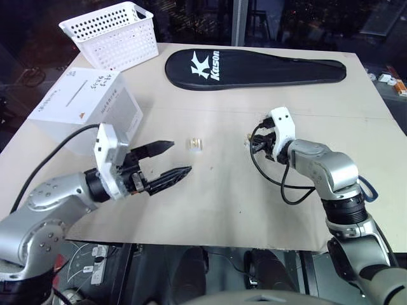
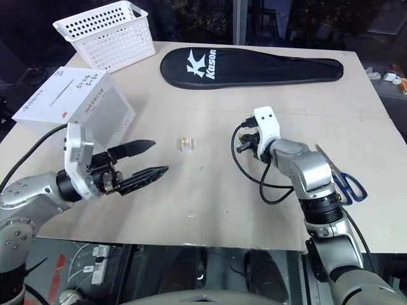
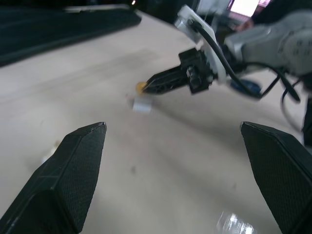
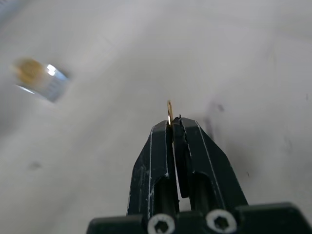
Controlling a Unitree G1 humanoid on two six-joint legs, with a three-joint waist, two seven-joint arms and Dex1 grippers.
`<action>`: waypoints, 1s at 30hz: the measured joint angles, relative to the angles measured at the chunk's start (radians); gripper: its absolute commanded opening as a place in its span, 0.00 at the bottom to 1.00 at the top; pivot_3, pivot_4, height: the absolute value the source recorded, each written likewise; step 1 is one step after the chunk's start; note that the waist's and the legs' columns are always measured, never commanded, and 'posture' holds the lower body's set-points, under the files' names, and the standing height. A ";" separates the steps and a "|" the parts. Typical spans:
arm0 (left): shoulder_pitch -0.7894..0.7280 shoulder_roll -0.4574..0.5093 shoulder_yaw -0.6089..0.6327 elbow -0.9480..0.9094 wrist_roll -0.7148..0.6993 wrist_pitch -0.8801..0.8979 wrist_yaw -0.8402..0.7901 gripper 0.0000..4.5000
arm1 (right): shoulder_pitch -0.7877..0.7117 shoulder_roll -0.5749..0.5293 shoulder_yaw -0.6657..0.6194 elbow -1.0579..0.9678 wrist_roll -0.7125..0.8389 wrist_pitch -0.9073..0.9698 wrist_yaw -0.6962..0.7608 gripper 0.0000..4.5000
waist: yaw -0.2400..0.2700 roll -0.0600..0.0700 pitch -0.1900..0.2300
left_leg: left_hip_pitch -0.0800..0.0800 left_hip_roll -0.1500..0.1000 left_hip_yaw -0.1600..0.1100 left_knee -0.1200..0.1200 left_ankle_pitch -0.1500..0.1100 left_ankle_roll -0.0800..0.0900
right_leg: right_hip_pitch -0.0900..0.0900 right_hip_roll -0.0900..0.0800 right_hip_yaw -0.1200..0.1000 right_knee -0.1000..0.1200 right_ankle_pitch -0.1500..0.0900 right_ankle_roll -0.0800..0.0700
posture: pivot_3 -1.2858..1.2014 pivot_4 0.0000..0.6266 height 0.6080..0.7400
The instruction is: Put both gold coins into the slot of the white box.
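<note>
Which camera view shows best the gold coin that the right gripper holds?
The right wrist view: the gold coin stands edge-on, pinched at the tips of the right gripper. The left wrist view shows a small yellow spot at those tips. In both eye views the gripper hides it.

Counts are being recorded as follows. Two gold coins are showing: one coin (image 4: 169, 111) sitting edge-up between the tips of the right gripper (image 4: 174, 122), and a second coin (image 4: 28, 69) lying against a clear plastic holder (image 4: 48, 83). Two clear holders are being counted in all, that one and another holder (image 3: 142, 104) lying on the table below the right gripper's tips. One white box (image 1: 89, 108) is standing on the table, bearing one slot (image 1: 76, 94). One white perforated basket (image 1: 114, 35) is resting at the far corner. One black racket cover (image 1: 254, 68) is lying along the far side. One table (image 1: 254, 210) is carrying everything. Two grippers are being counted, the second being the left gripper (image 1: 172, 159).
</note>
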 measured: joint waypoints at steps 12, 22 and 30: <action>-0.296 -0.023 -0.092 0.178 -0.254 0.179 0.072 0.44 | -0.005 -0.100 -0.157 -0.320 0.449 0.112 0.249 0.00 | 0.000 0.000 0.000 | 0.001 0.000 -0.002 0.001 0.000 0.000 | 0.002 0.000 -0.002 0.000 0.000 0.000 | 0.52 0.24 0.90; -0.457 -0.045 -0.222 0.265 -0.269 0.244 -0.081 0.44 | -0.039 -0.187 -0.158 -0.339 0.578 0.106 0.277 0.00 | -0.003 0.000 0.000 | 0.000 -0.001 -0.002 0.001 0.000 0.000 | 0.002 0.000 -0.002 0.000 0.000 0.000 | 0.52 0.24 0.90; -0.472 -0.051 -0.238 0.268 -0.259 0.251 -0.107 0.33 | -0.060 -0.193 -0.152 -0.339 0.633 0.097 0.265 0.00 | 0.000 0.000 0.000 | 0.000 -0.001 -0.002 0.001 0.000 0.000 | 0.002 0.000 -0.002 0.000 0.000 0.000 | 0.52 0.24 0.90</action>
